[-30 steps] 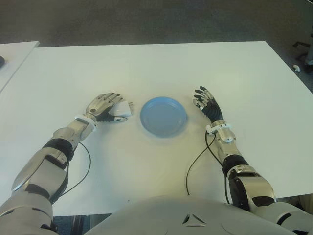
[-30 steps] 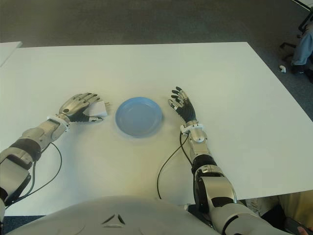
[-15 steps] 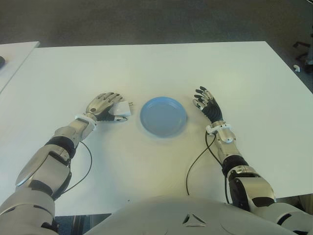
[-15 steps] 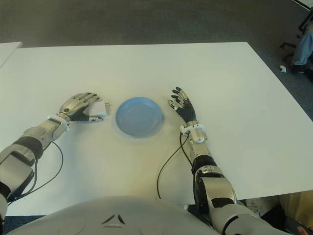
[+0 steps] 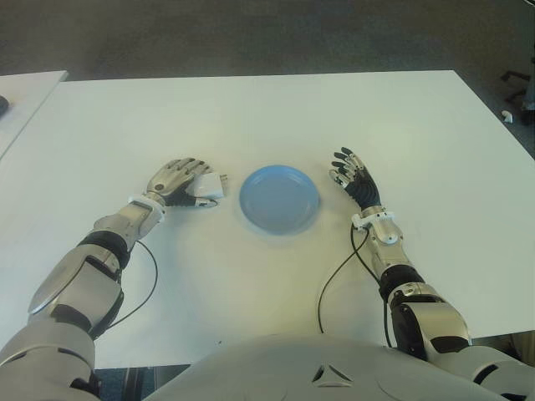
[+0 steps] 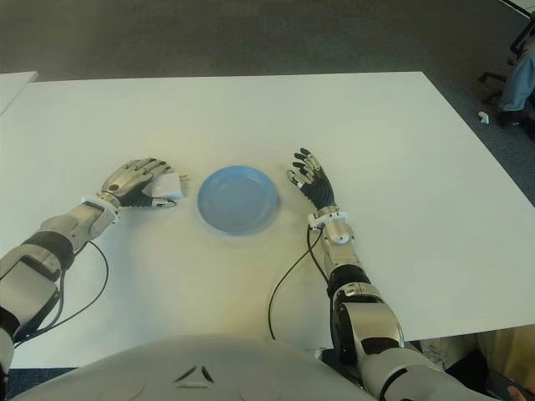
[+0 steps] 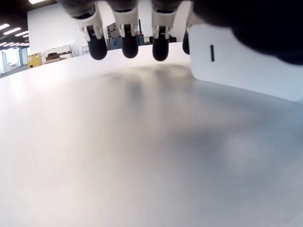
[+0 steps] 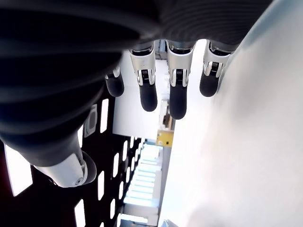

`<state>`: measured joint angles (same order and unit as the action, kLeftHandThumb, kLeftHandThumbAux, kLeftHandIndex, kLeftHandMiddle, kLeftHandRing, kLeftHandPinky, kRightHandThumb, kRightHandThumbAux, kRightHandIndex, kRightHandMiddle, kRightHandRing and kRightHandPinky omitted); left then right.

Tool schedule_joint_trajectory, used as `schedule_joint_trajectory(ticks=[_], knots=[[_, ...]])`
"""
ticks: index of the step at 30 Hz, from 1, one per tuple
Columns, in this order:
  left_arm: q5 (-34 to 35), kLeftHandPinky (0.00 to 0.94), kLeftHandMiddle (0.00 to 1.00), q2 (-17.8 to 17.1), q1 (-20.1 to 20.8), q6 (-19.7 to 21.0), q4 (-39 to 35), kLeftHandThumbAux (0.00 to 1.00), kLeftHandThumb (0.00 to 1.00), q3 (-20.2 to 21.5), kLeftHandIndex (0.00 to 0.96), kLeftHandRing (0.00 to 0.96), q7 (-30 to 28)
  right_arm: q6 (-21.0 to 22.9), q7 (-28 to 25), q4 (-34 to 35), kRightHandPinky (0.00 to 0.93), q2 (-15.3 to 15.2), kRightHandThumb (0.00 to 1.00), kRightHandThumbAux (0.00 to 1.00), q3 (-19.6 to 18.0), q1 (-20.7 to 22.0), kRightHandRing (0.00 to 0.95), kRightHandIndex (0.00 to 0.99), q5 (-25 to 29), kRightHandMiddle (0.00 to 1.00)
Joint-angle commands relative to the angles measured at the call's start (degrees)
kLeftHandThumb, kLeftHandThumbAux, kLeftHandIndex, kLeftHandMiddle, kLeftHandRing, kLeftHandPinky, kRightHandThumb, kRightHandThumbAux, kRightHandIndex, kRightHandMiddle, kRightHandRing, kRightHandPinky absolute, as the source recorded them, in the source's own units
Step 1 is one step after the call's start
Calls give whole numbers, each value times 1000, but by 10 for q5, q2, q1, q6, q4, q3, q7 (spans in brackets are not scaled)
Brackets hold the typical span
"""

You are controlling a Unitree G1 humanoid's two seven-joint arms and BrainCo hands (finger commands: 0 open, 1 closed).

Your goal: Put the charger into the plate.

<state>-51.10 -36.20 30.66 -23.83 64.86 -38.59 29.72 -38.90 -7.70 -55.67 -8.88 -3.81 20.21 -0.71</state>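
Observation:
The white charger [image 5: 211, 185] lies on the white table [image 5: 251, 117], just left of the round blue plate [image 5: 279, 199]. My left hand [image 5: 180, 180] is curled over the charger's left side, thumb below it. In the left wrist view the charger [image 7: 241, 66] sits between the dark thumb and the index finger, while the other fingertips [image 7: 130, 47] hang beside it without touching it. Whether it is lifted off the table I cannot tell. My right hand [image 5: 351, 174] shows just right of the plate, fingers spread and holding nothing.
A black cable [image 5: 334, 276] loops from my right wrist toward the table's near edge, and another [image 5: 142, 284] hangs by my left forearm. A second table's corner [image 5: 21, 92] shows at far left. A person's trouser leg is past the table's far right corner.
Almost nothing: the left hand and charger have stayed where they were. The right hand and the plate have not moved.

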Motion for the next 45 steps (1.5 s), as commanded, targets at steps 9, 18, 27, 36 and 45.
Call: schedule_joint_trajectory(ticks=[9, 18, 27, 36, 45], knots=[[-8, 38, 97, 10, -20, 3, 13, 213, 130, -24, 34, 63, -65, 22, -4, 4, 125, 10, 88, 668, -1, -17, 193, 0, 7, 177], [6, 39, 103, 5, -22, -8, 10, 217, 129, -23, 15, 72, -110, 32, -9, 13, 125, 12, 81, 672, -1, -20, 194, 0, 12, 177], [27, 30, 106, 3, -28, -21, 7, 218, 121, -17, 13, 72, -135, 37, -12, 18, 126, 14, 88, 680, -3, -21, 191, 0, 15, 176], [30, 19, 112, 8, -28, -25, 13, 213, 104, -19, 10, 79, -128, 35, -9, 17, 112, 16, 102, 690, -4, -20, 183, 0, 14, 170], [40, 109, 165, 10, -35, -30, 9, 281, 164, -5, 71, 131, -77, 36, -9, 16, 111, 17, 103, 690, -4, -20, 178, 0, 14, 166]])
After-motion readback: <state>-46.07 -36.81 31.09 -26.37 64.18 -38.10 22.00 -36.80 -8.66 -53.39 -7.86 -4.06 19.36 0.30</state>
